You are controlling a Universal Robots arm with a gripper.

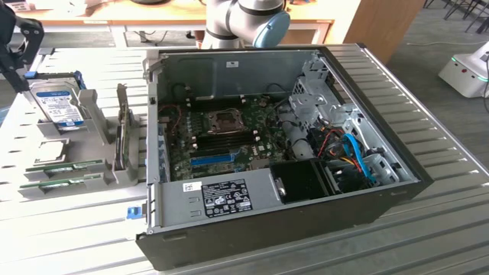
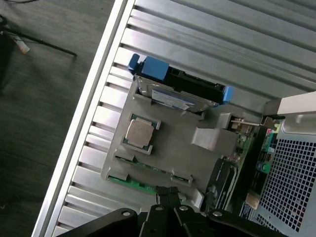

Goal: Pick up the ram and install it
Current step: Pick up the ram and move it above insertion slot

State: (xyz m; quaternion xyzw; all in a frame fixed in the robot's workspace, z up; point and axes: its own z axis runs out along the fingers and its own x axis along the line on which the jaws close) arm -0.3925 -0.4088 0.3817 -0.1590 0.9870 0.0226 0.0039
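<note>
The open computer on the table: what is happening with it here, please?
A robot arm is working beside the open computer case. Its gripper is shut and holds nothing; it hangs above the grey holder next to the case. One ram stick and its twin both lie in that holder, with a hard drive and a processor. No ram has been picked up yet.

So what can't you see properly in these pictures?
- Ram sticks: labels too small in the exterior view; in the wrist view the shut gripper covers one end.
- Memory slots in the case: too small to tell empty or full, exterior view.
- Arm: cut off by the exterior view's top edge.
</note>
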